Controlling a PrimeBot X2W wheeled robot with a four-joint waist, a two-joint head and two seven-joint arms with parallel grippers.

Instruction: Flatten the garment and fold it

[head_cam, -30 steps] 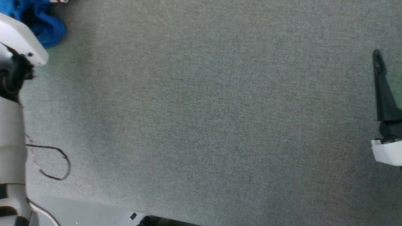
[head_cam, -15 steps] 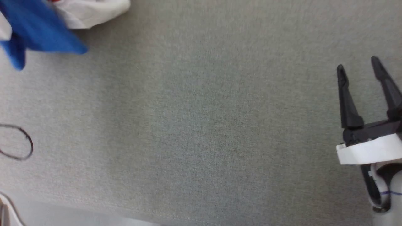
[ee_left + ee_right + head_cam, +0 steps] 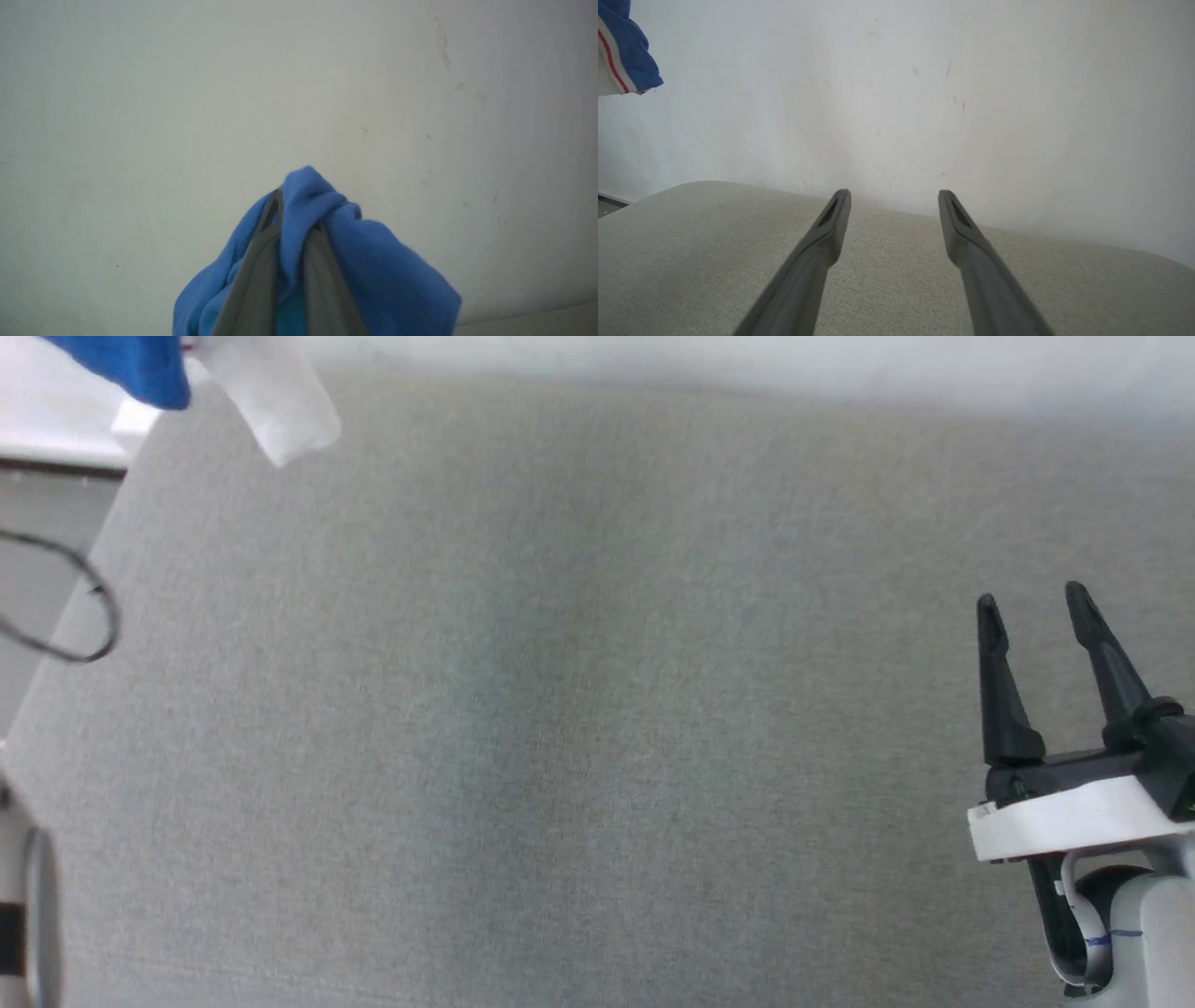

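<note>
A: Where's the jersey T-shirt (image 3: 131, 364)?

B: Up in the air by the far left corner of the cloth-covered table (image 3: 597, 709). It's bunched, with the left gripper (image 3: 292, 212) pinching a blue fold.

A: And the right gripper (image 3: 1032, 602)?

B: Fingers spread, empty, near the table's right edge and pointing at the far edge. The shirt is well apart, off to its left. It's a hanging bunch, so there's no long axis to read. Probably lay it down first.

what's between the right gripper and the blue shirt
Nothing. In the head view, a bare stretch of the grey surface runs from the right gripper to the garment at the upper left corner.
</note>
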